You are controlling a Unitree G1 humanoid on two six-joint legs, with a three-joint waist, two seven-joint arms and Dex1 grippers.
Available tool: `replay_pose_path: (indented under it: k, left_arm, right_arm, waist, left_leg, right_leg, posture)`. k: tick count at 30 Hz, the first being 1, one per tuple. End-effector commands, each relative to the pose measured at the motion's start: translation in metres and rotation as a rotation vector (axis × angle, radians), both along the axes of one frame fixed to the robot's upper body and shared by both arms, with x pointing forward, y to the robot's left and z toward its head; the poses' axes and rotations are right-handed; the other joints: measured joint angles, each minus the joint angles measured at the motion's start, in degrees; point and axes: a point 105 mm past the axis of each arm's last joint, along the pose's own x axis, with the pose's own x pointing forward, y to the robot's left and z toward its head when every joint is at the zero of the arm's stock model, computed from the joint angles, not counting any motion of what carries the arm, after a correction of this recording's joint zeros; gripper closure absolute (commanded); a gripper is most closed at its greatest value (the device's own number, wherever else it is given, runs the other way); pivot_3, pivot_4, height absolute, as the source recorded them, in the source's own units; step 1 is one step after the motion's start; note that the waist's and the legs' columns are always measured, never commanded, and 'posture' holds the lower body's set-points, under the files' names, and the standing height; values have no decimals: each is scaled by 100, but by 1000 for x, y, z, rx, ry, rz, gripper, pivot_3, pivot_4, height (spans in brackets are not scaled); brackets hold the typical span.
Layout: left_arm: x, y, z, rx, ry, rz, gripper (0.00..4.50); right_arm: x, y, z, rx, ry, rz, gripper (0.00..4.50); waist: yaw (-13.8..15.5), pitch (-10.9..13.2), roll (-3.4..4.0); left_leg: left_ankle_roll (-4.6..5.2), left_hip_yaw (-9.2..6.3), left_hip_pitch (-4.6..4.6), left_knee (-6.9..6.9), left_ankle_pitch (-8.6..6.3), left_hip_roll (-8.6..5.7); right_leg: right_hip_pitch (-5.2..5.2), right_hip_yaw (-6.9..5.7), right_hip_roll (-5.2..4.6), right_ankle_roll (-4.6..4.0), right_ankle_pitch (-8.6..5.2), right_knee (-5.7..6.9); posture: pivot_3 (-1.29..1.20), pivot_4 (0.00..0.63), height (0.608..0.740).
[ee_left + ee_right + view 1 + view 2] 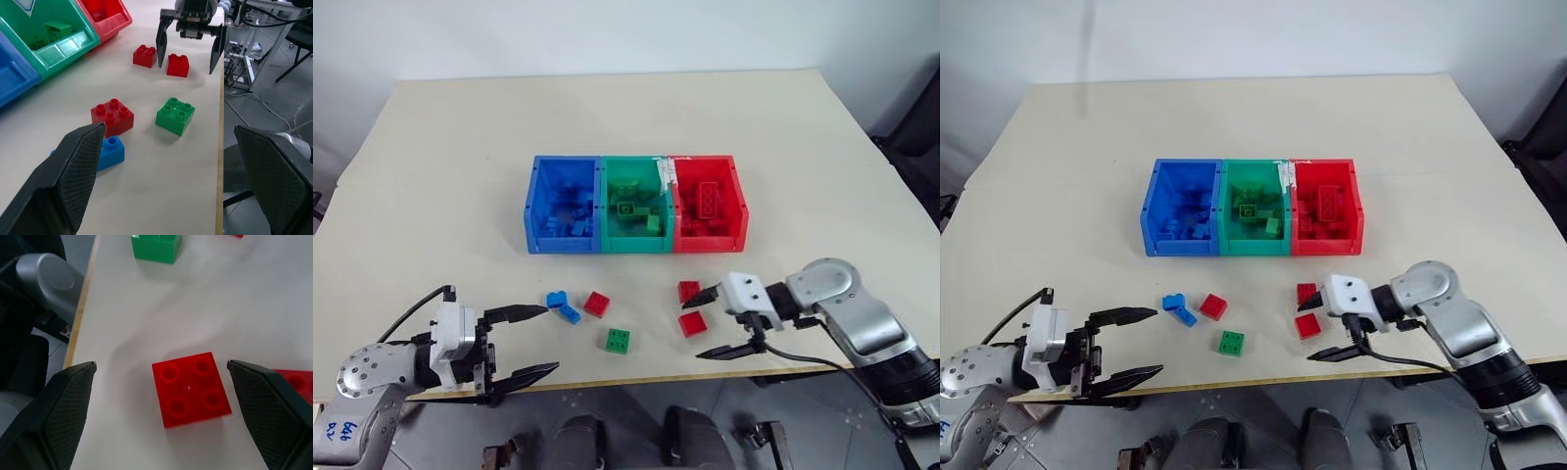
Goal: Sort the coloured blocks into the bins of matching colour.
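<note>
Three joined bins stand mid-table: blue, green and red, each holding blocks of its own colour. Six loose blocks lie near the front edge: two blue ones, a red one, a green one and two red ones. My right gripper is open and low over the table. Its fingers straddle the nearer red block without touching it. My left gripper is open and empty at the front left, just short of the blue blocks.
The table's front edge runs close in front of the loose blocks, with floor and machinery below it. A black cable trails from my right wrist along that edge. The far half of the table is bare.
</note>
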Motion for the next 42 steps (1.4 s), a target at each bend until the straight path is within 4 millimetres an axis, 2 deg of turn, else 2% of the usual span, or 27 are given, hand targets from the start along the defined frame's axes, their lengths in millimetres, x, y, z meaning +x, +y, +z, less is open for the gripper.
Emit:
replay_pose_path:
  k: [1, 5, 7, 8, 11, 13, 15, 18, 21, 25, 26, 27, 29, 32, 34, 36, 39, 42]
  left_arm:
    - [-3, 0, 9, 19, -51, -8, 0]
    - [-3, -1, 10, 13, -57, -7, 0]
    - [-2, -3, 12, -5, -60, -2, 0]
    - [-1, -4, 14, -21, -62, 5, 0]
    - [2, -6, 19, -62, -71, 31, 0]
    - [6, -5, 23, -91, -80, 65, 0]
    - [9, -4, 27, -112, -88, 97, 0]
    - [13, -1, 30, -123, -99, 130, 0]
    - [16, 0, 31, -108, -114, 147, 0]
    - [23, 2, 34, -94, -153, 173, 0]
    - [24, 2, 35, -95, -156, 174, 0]
    - [24, 2, 35, -95, -158, 173, 0]
    - [25, 2, 36, -93, -161, 170, 0]
    - [27, 3, 36, -56, -192, 164, 0]
    - [30, 4, 35, -56, -188, 153, 0]
    - [31, 2, 32, -53, -170, 120, 0]
    - [35, -5, 27, -51, -147, 49, 0]
    - [41, -14, 22, -50, -134, -15, 0]
  right_arm:
    - [3, 4, 4, -5, -54, 8, 900]
    - [5, -1, 8, 2, -77, 5, 2172]
    - [1, -2, 19, 75, -86, 45, 2860]
    - [2, -2, 25, 122, -77, 34, 3031]
    - [13, -5, 43, 229, -81, -55, 3012]
    - [26, -10, 69, 345, -93, -134, 3012]
    - [48, -17, 91, 445, -120, -260, 3012]
    - [84, -30, 113, 524, -225, -452, 3012]
    - [116, -41, 121, 537, -298, -598, 3012]
    - [133, -38, 110, 531, -290, -651, 3012]
    - [135, -37, 113, 560, -306, -653, 3012]
    - [136, -36, 115, 583, -322, -653, 2292]
    - [132, -35, 130, 662, -323, -623, 1716]
    - [119, -46, 134, 652, -313, -583, 640]
    - [104, -57, 131, 641, -288, -552, 54]
    - [82, -67, 122, 604, -266, -497, 54]
    - [48, -88, 99, 480, -284, -420, 54]
    - [23, -117, 81, 395, -305, -432, 54]
  waist:
    - [-4, 0, 0]
    - [-10, 0, 0]
    - [-7, 0, 0]
    - [-6, 0, 0]
    - [-8, 0, -1]
    - [-10, 0, 0]
    - [-13, 0, 0]
    - [-25, 0, 0]
    - [-41, 0, 0]
    - [-22, 0, 0]
    - [-24, 0, 0]
    - [-29, 1, 1]
    - [-46, 1, 1]
    - [-28, 1, 2]
    - [17, 1, 2]
    - [22, 1, 2]
    - [98, 1, 0]
    - [114, 1, 2]
  left_leg:
    - [0, 0, 0, 0, 0, 0]
    - [0, 0, 2, 0, 0, 3]
    - [0, 1, 1, 0, 0, 2]
    - [0, 1, 1, 0, 0, 2]
    - [0, 0, 2, 0, 0, 3]
    - [0, 0, 2, 0, 0, 4]
    - [0, 0, 3, 2, 0, 6]
    - [0, 1, 5, 2, 0, 6]
    - [0, 5, 3, -3, 0, 4]
    - [0, 8, -2, -2, 1, 2]
    - [0, 7, -4, -3, 1, 2]
    - [0, 7, -4, -3, 1, 2]
    - [0, 11, -6, -4, 1, 2]
    - [0, 10, -5, -4, 1, 3]
    - [1, 6, -7, -4, 1, 2]
    - [1, 0, -7, -3, 0, 1]
    - [2, 5, -8, -4, 0, -2]
    - [3, 31, -4, -4, -1, -6]
  right_leg:
    - [0, 0, 0, 0, 0, 0]
    - [0, -1, 3, 0, 0, 0]
    - [0, -1, 2, 0, 0, 0]
    - [0, -1, 2, 0, 0, 0]
    - [1, -1, 2, 0, 0, 1]
    - [2, 0, 2, 0, 0, 2]
    - [1, 1, 3, 0, 0, 6]
    - [-1, 2, 2, 0, 0, 10]
    - [-6, 3, 3, -1, -1, 10]
    - [-9, 2, 4, -2, -1, 12]
    - [-9, 1, 5, -1, -1, 12]
    - [-9, 0, 5, -1, -1, 13]
    - [-12, 1, 5, -1, -1, 12]
    - [-11, 1, 7, -1, -1, 12]
    - [-10, -2, 7, -1, -1, 11]
    - [-5, -6, 7, -1, -1, 11]
    - [0, -16, 7, -1, -1, 6]
    - [-1, -12, 7, 1, 1, 0]
  posture:
    - [0, 150, 740]
    - [0, 150, 740]
    - [0, 150, 740]
    - [0, 150, 740]
    - [0, 150, 740]
    - [0, 150, 740]
    - [0, 150, 740]
    - [0, 150, 740]
    - [0, 150, 740]
    - [0, 150, 740]
    - [0, 150, 740]
    - [0, 150, 740]
    - [0, 150, 740]
    - [0, 150, 740]
    - [0, 150, 740]
    - [0, 150, 740]
    - [0, 150, 740]
    - [0, 150, 740]
